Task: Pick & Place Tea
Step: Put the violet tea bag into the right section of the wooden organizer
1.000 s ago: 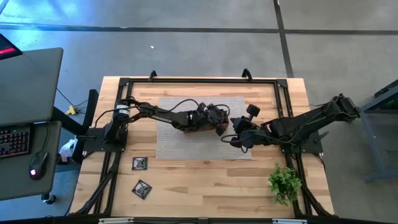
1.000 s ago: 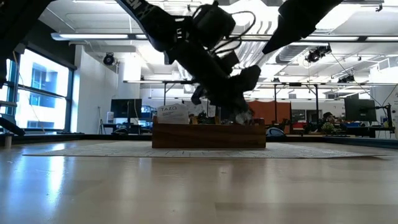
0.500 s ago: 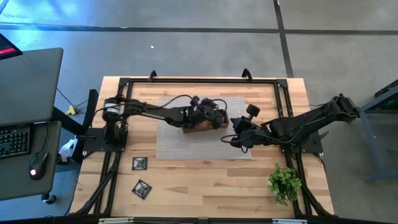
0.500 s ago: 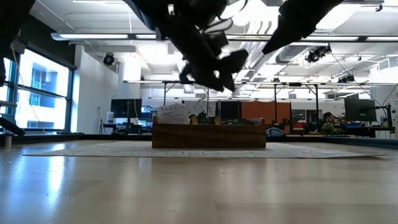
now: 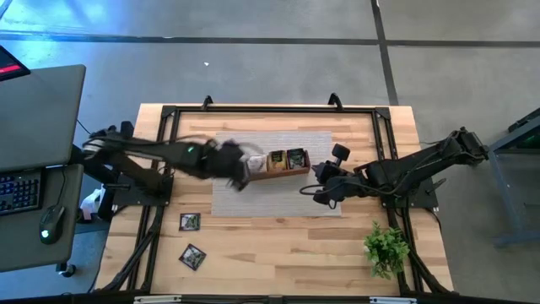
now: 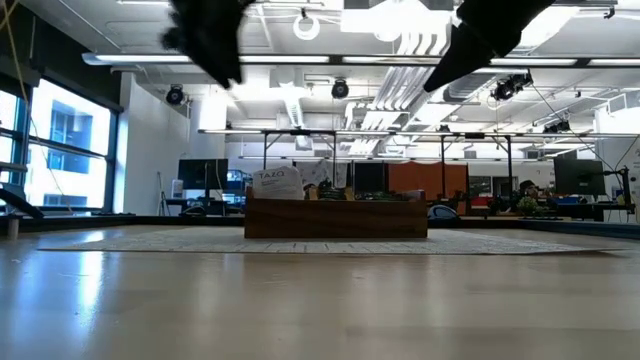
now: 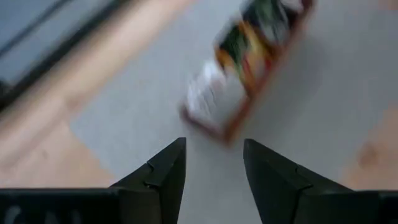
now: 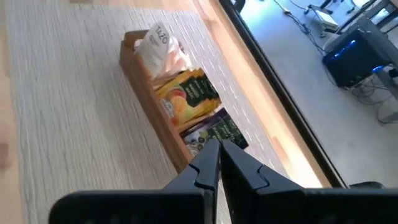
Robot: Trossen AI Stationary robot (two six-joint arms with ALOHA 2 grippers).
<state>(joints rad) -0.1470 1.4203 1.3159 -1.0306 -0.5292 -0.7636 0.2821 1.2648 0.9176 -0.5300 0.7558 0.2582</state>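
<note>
- The left hand (image 5: 239,171) is hanging over the grey mat (image 5: 253,198), just beside the white end of the tray (image 5: 276,172), with its fingers (image 7: 163,171) standing wide and nothing between them
- The right hand (image 5: 316,195) is held well above the mat's right edge, near the tray's dark end, with its fingers (image 8: 202,169) pressed narrow together and gripping nothing
- The tray is lying across the middle of the mat, and its three compartments are holding tea: white sachets (image 8: 159,46) at one end, yellow ones (image 8: 186,96) in the middle, dark ones (image 8: 216,134) at the other end
- In the low view, a white sachet (image 6: 277,183) is sticking up above the tray's wall at its left end
- Two dark sachets are lying loose on the bare wooden surface (image 5: 278,253) near the front left, well apart from the tray: one (image 5: 190,222) just off the mat's corner, the other (image 5: 192,256) closer to the front edge and turned at an angle
- A plant (image 5: 386,247) is standing at the front right of the surface
</note>
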